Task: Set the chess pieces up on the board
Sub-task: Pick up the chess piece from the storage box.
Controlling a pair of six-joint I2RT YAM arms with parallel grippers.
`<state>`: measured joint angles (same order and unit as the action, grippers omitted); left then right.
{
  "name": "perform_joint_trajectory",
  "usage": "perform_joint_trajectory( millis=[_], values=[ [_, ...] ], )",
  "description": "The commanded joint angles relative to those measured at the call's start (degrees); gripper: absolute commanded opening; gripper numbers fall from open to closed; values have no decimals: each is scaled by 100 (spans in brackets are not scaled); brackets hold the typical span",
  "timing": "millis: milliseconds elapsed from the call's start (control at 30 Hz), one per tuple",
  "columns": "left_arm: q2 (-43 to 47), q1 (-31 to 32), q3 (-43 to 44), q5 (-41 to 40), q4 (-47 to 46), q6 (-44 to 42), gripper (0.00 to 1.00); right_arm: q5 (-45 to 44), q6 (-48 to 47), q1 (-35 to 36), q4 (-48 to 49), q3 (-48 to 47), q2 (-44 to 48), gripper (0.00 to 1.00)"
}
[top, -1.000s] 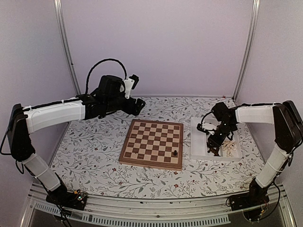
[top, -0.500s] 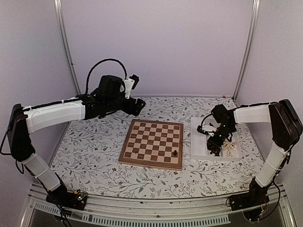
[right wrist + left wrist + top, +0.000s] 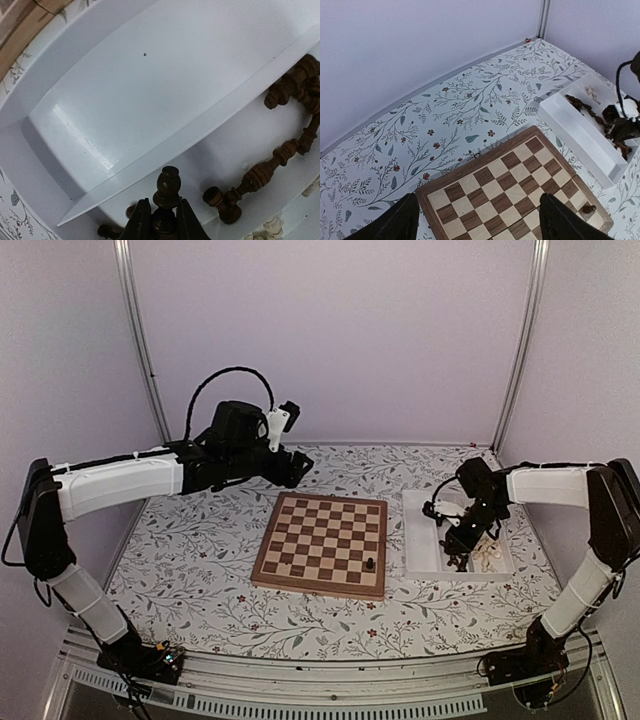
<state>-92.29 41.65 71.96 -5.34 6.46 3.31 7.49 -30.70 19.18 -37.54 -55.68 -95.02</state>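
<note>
**While the Right Tool (image 3: 162,214) Grips a Dark Piece (image 3: 169,186), the Board (image 3: 322,543) Lies to Its Left**

Since the right tool is closed on a dark piece over the white tray (image 3: 418,530), we treat the carry to the board as the step in hand. We note that the board lies to this tool's left, with the tray just beside the board's right edge on the table (image 3: 200,560). The move should therefore run leftward across the tray wall.

The held piece's long axis runs roughly in line with the fingers (image 3: 140,225), its rounded head projecting past them. We cannot tell which way its base faces.

Other dark pieces (image 3: 260,172) lie on their sides in the tray. One standing piece (image 3: 370,564) occupies the board's near right area.

The left tool (image 3: 293,466) hangs open behind the board's far left corner, well apart from the tray. We judge the right arm the nearer.
</note>
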Motion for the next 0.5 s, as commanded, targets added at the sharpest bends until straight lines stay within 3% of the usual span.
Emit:
perform_joint_trajectory(
  millis=[0, 233, 467],
  values=[
    [-284, 284, 180, 1014, -214, 209, 83, 742, -346, -34, -130, -13, 896, 9],
    [-1045, 487, 734, 2795, -422, 1239, 68, 1960, -651, -25, 120, -2, 1788, 9],
    [-1860, 755, 972, 3382, -1698, 2260, 64, 2241, -755, 102, 266, -33, 1881, 9]
  ],
)
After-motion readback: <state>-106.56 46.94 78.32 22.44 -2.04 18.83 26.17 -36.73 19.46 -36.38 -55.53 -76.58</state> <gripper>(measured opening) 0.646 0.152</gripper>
